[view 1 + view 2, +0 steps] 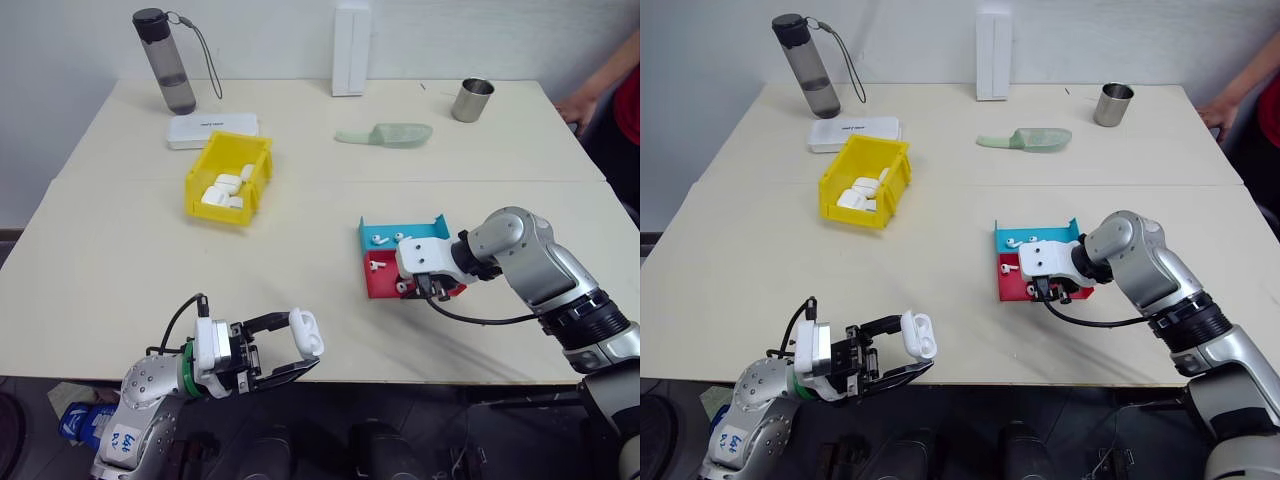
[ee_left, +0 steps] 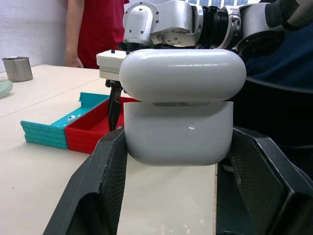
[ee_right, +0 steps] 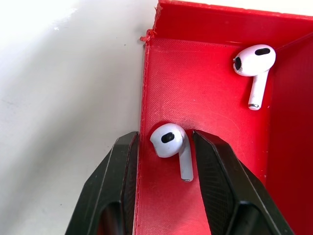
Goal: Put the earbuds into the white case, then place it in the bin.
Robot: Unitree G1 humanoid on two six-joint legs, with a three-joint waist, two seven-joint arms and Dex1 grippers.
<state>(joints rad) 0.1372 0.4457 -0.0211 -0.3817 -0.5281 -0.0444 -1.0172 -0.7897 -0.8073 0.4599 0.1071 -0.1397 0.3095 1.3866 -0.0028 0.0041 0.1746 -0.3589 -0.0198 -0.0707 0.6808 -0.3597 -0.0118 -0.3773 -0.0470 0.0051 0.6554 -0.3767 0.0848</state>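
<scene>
Bracketing a tiny white plastic stemmed earbud (image 3: 169, 147), the right end effector (image 3: 166, 166) stands with its two black fingers narrowed on either side of it, inside the red half of the shallow red and blue tray (image 1: 385, 262); whether the pads already press the earbud cannot be told. A second earbud (image 3: 254, 66) lies further in, near the tray's far corner.

To do this pick well, close evenly on the rounded head, keep the left finger clear of the tray's red wall, and lift straight before travelling.

The left end effector (image 1: 290, 355) is clamped on the small glossy white rounded case (image 1: 307, 332), lid raised, held off the near edge of the table (image 1: 120, 260). Keep it steady as the receiving target.

The bright yellow plastic rectangular bin (image 1: 228, 178) sits well apart, already containing white items.
</scene>
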